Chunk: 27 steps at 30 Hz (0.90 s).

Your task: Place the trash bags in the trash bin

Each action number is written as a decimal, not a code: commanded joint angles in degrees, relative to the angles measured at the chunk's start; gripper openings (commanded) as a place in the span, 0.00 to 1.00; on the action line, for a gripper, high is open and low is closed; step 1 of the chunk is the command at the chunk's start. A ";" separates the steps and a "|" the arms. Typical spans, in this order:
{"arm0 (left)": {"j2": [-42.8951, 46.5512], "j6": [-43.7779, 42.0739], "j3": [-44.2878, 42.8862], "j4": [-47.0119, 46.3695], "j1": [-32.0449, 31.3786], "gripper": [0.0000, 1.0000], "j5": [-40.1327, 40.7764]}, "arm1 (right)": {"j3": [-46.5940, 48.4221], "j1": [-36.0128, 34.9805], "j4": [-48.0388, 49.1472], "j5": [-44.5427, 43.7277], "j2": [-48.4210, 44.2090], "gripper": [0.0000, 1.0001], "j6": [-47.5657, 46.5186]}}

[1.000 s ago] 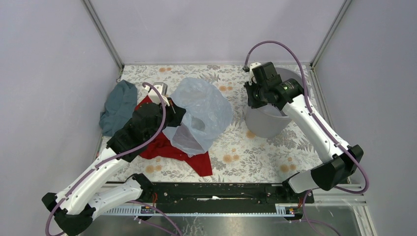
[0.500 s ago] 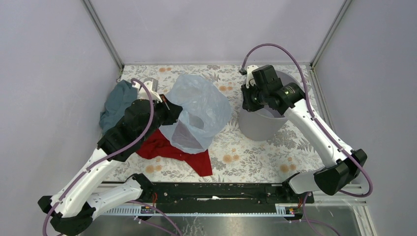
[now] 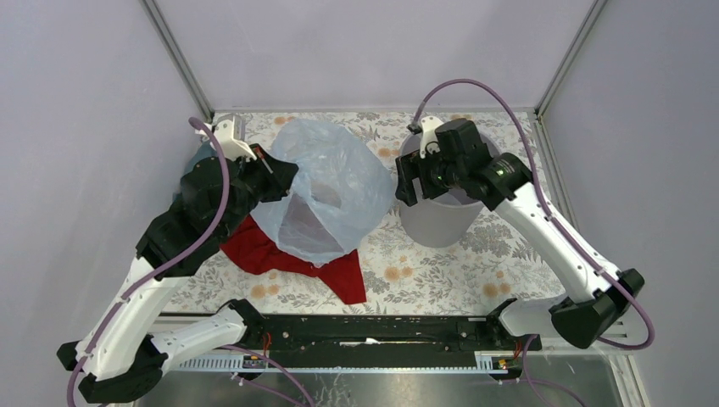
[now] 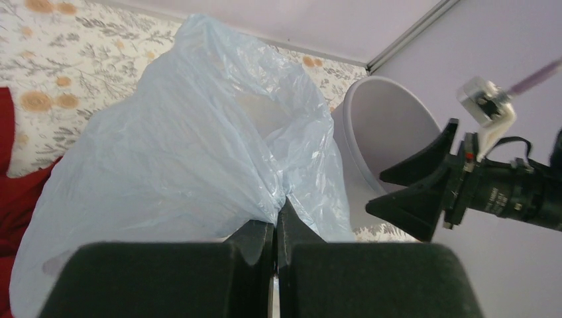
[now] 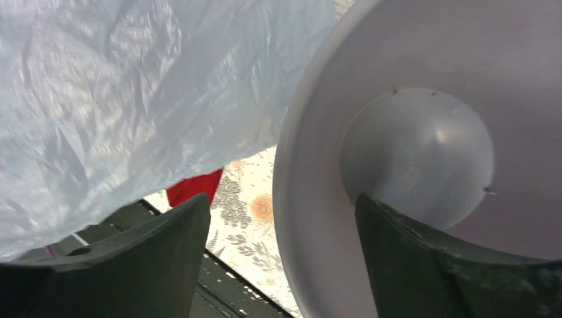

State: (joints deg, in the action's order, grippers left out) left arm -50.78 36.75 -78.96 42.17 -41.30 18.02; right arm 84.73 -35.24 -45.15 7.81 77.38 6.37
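Observation:
The trash bag [image 3: 326,195], a wrinkly pale blue film, hangs billowed over the table's middle, and my left gripper [image 3: 271,165] is shut on its gathered edge. In the left wrist view the film [image 4: 185,132] bunches right at that gripper's [image 4: 277,215] closed tips. The light grey trash bin [image 3: 437,222] stands upright just right of the bag, its mouth empty [image 5: 417,146]. My right gripper [image 3: 407,182] is open over the bin's left rim. In its wrist view the right gripper [image 5: 280,202] straddles the wall, one finger inside and one outside.
A red cloth [image 3: 280,254] lies on the floral table [image 3: 441,271] under and in front of the bag. Grey walls and metal corner posts [image 3: 178,59] close in the back and sides. The black base rail [image 3: 373,331] runs along the near edge.
My left gripper has lifted the bag up and toward the back left, so it billows wider. My right gripper slid the bin leftward, then opened off its rim.

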 commanded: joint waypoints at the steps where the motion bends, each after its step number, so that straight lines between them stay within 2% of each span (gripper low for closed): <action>1: -0.72 -4.09 -4.57 1.99 0.00 0.00 2.84 | 2.80 -0.35 0.81 -2.44 -5.19 0.94 0.02; 2: -0.94 -4.86 -5.07 1.91 -0.01 0.00 2.45 | 3.45 -0.42 0.89 -2.75 -5.44 0.99 -0.27; 5: -1.77 -8.52 -6.87 1.76 0.01 0.00 0.50 | 7.07 -0.35 1.63 -1.81 -4.77 1.00 -1.24; 6: -1.94 -9.72 -7.37 1.75 0.03 0.00 -0.05 | 8.74 -0.35 2.09 -0.09 -4.19 1.00 -1.32; 8: -2.17 -12.14 -7.89 1.37 -0.01 0.00 -1.48 | 10.95 -0.35 5.60 8.96 -3.77 1.00 -1.37; 11: -2.86 -13.53 -8.72 0.26 0.00 0.00 -5.29 | 6.77 -0.93 21.39 26.84 -5.54 1.00 2.10; 13: -4.28 -12.22 -10.69 0.42 0.02 0.00 -8.76 | 3.11 -2.79 33.46 31.80 -5.61 1.00 5.58; 20: -8.02 -0.58 -14.77 2.01 0.02 0.00 -17.16 | 0.55 -12.93 53.17 30.56 1.18 1.00 3.22; 23: -7.75 2.00 -13.87 1.06 0.07 0.00 -19.49 | -3.04 -16.64 60.03 25.24 2.47 1.00 1.20; 27: -6.31 3.32 -11.96 -1.29 0.01 0.00 -22.65 | -11.51 -17.63 75.14 19.05 3.01 1.00 4.50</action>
State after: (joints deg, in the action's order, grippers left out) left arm -58.87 36.62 -91.24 44.21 -41.30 0.56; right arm 78.61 -52.01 10.98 32.97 80.09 9.52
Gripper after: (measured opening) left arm 0.007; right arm 0.993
